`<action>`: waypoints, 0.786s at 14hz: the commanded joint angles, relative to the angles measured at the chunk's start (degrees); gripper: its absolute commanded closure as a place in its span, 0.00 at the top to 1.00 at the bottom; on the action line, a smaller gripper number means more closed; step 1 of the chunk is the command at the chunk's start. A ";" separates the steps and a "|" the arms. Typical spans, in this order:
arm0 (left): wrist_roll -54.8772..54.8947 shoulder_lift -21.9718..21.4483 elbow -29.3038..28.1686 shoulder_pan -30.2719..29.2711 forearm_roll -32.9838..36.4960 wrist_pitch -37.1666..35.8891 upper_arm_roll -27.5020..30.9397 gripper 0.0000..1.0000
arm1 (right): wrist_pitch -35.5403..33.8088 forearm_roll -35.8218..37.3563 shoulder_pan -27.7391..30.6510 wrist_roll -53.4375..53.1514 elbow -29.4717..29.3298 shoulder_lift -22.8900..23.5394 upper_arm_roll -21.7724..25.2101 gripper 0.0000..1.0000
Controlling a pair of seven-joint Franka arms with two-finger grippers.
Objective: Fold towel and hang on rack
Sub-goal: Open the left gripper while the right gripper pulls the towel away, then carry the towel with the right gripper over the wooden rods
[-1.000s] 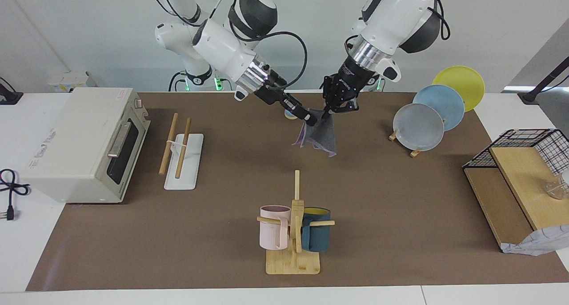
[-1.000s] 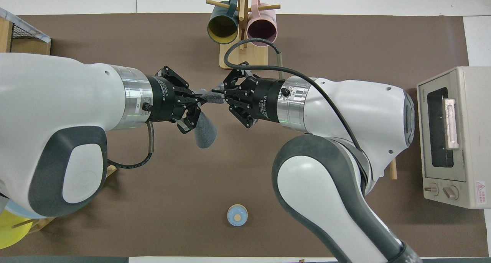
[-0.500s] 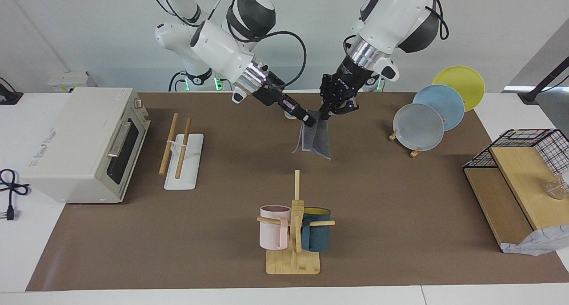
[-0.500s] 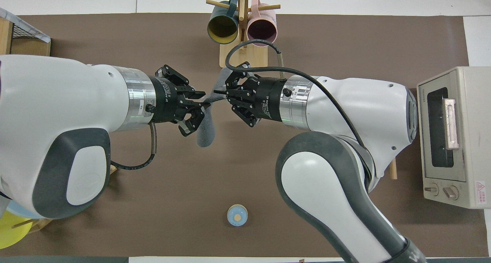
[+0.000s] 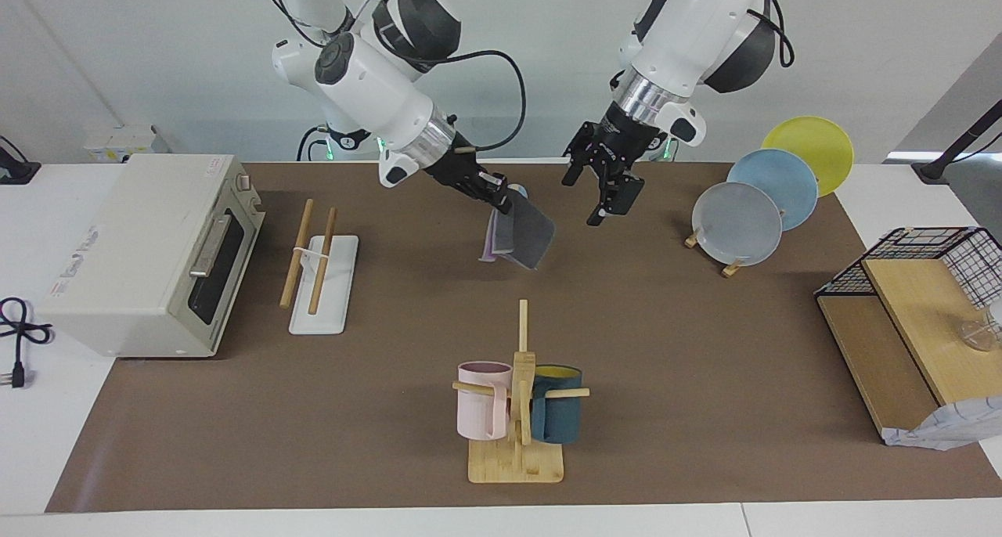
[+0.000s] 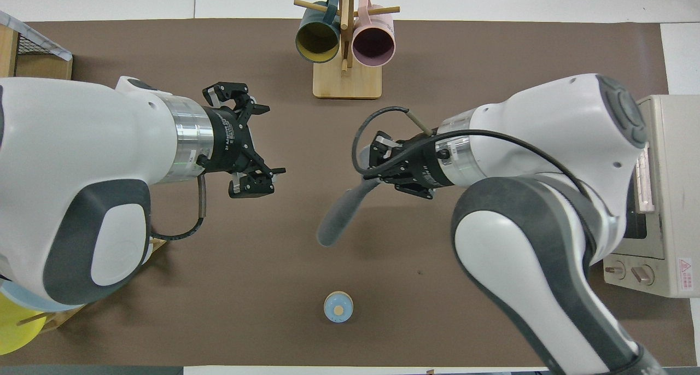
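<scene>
Near the robots, a small blue round thing [image 6: 338, 307] on the brown surface [image 5: 689, 412], plain from overhead, mostly hidden by the towel in the facing view. Over mid-surface, right gripper [image 5: 503, 201] clamped on the top edge of the grey folded towel [image 5: 523, 237], hanging clear of the surface (seen edge-on from overhead, as a broad flap with a lilac inner layer from the facing camera). Left gripper [image 5: 606, 195] empty, fingers spread wide, well apart from the towel, over bare surface toward the plate stand [image 5: 753, 200]. Rack [image 5: 317, 264] with two wooden rails on a white base toward the right arm's end, just beside the toaster oven [image 5: 149, 251]; shown only by the facing view, hidden under the right arm from overhead. Open brown surface between towel and rack. Farthest, mug stand [image 5: 518, 412] with pink and teal mugs near the surface's outer edge.
</scene>
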State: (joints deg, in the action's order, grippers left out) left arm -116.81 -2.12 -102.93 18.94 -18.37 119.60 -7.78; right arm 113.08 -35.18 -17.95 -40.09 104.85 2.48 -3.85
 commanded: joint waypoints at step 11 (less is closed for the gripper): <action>65.53 -2.89 -3.86 -22.62 0.61 -5.42 0.31 1.00 | -12.27 19.70 23.72 37.41 9.76 -6.17 -0.45 0.00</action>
State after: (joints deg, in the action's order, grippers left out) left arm -59.12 -3.23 -105.39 -1.16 -18.33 115.68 -7.06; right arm 101.40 -17.58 0.55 -9.42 112.90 -2.01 -3.55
